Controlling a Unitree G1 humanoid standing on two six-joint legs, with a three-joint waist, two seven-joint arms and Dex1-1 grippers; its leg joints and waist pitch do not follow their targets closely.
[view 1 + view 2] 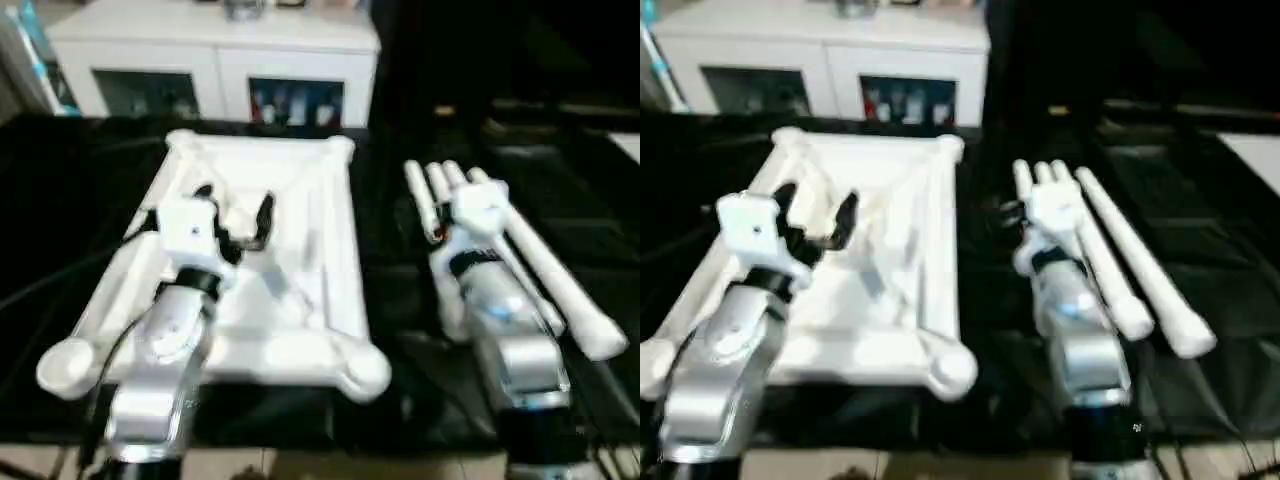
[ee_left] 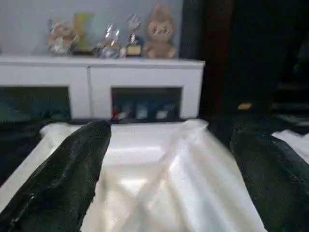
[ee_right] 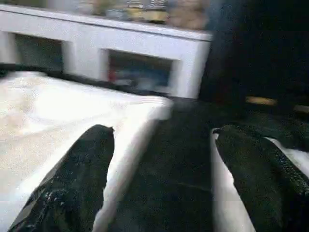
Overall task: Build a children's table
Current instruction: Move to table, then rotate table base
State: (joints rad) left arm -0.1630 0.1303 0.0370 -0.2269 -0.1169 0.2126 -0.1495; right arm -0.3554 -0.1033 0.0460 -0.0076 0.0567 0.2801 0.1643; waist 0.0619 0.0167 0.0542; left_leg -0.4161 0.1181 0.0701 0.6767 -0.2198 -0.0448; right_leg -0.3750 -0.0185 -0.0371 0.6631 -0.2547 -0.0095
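The children's table top [image 1: 325, 215] lies with its ribbed underside up on the black-covered work table, round sockets at its corners. My left gripper [image 1: 237, 210] hovers over the top's middle, open, nothing between its black fingers [image 2: 72, 169]. Several white tapered legs [image 1: 545, 275] lie side by side to the right of the top. My right gripper [image 3: 164, 133] is open over the black strip between the top's right rim [image 3: 140, 121] and the legs, with one leg [image 3: 224, 193] close beside a finger. It holds nothing.
A white glass-door cabinet [image 1: 215, 55] with small figures and trophies [image 2: 130, 38] on it stands behind the work table. Black cloth [image 1: 400, 300] covers the table around the parts. A dark area lies at the far right.
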